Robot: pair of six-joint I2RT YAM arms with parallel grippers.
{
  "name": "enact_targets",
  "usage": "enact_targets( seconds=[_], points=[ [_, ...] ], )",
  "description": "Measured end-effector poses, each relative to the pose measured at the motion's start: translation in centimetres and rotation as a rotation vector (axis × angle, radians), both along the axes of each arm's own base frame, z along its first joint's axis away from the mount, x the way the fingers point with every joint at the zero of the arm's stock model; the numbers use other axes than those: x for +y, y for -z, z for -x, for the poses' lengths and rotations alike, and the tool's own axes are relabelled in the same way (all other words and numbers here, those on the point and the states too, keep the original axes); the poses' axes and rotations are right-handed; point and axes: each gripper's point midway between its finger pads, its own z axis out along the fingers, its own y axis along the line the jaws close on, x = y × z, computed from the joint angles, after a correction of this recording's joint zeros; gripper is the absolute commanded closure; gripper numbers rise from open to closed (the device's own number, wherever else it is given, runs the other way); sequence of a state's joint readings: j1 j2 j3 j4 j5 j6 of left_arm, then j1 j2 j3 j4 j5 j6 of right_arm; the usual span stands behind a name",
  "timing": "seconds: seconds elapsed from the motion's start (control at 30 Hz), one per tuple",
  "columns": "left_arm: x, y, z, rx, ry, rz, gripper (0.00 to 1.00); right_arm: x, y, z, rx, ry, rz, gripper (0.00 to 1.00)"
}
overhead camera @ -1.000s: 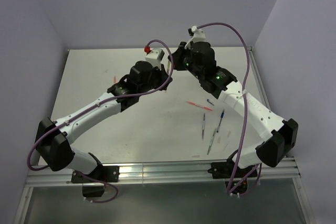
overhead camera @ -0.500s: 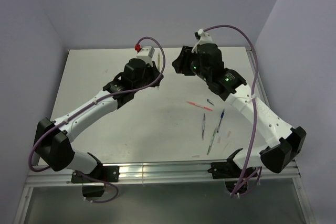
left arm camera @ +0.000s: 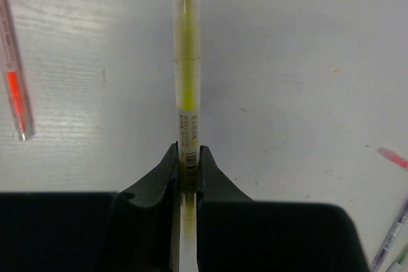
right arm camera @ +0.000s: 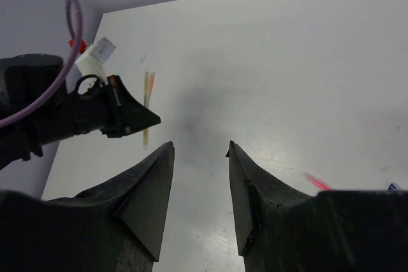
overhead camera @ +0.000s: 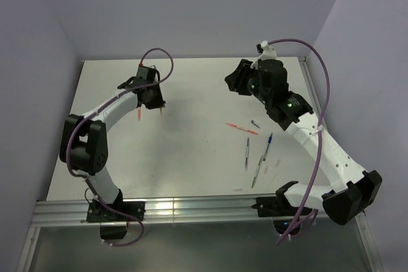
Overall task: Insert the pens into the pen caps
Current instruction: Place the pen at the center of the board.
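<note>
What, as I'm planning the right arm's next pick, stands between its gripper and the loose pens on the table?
Nothing visible does. The right gripper hangs open above the table, and the loose pens lie uncovered on it, only tabletop between.

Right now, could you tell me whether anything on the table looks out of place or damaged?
Nothing looks damaged or spilled. Loose pens lie at mixed angles right of centre, while one orange pen lies alone left, beside the left gripper, which is shut on a yellow pen.
</note>
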State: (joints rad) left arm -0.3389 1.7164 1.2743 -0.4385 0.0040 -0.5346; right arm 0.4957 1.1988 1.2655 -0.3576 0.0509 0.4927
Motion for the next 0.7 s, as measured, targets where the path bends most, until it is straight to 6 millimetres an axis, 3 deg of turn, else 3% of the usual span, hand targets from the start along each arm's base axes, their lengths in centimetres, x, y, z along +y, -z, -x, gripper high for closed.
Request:
enact_targets(
  seconds=[0.1, 0.4, 0.7],
  points=[
    [1.6, 2.4, -0.5, 0.088, -0.036, -0.037, 0.94, 0.2, -0.1, 0.1, 0.001, -0.015, -0.007, 0.53],
    [5.1, 7.3, -3.1, 0.220, -0.106, -0.155, 0.86, 0.5, -0.1, 0.2, 0.001, -0.034, -0.014, 0.53],
    [5.9, 8.6, -3.8, 0.255, -0.108, -0.223, 0.75, 0.5, 0.0, 0.2, 0.004, -0.036, -0.014, 0.53]
  ],
)
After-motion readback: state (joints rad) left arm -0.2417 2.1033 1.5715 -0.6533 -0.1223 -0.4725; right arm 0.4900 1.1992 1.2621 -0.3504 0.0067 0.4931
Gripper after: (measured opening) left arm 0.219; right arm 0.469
